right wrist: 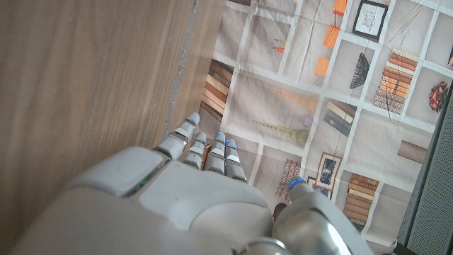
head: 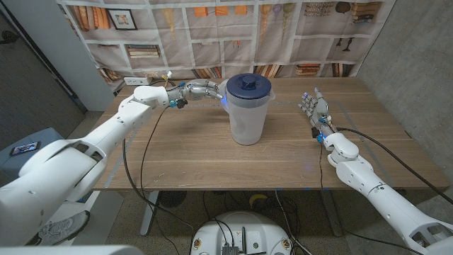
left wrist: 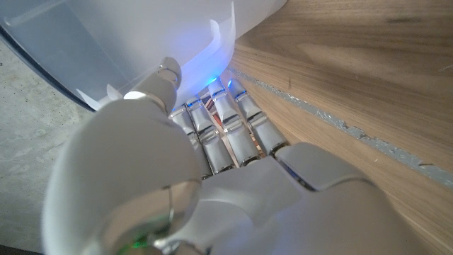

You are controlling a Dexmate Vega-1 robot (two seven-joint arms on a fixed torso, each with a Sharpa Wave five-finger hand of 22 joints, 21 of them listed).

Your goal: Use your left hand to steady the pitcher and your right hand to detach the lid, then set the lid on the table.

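From the head view, the frosted translucent pitcher [head: 248, 113] with its round dark-blue lid [head: 247, 84] still on is being kept near the middle of the wooden table [head: 184, 156], and it's being grasped at the rim side by the left hand [head: 204, 90], while the right hand [head: 313, 106] is being held well apart, fingers spread, holding nothing. In the left wrist view, the left hand's [left wrist: 212, 142] segmented metallic fingers [left wrist: 244, 117] are being curled around the pitcher's [left wrist: 127, 49] smooth cloudy handle. In the right wrist view, the glossy white right hand [right wrist: 205, 177] is being held loose beside the grainy tabletop [right wrist: 85, 85].
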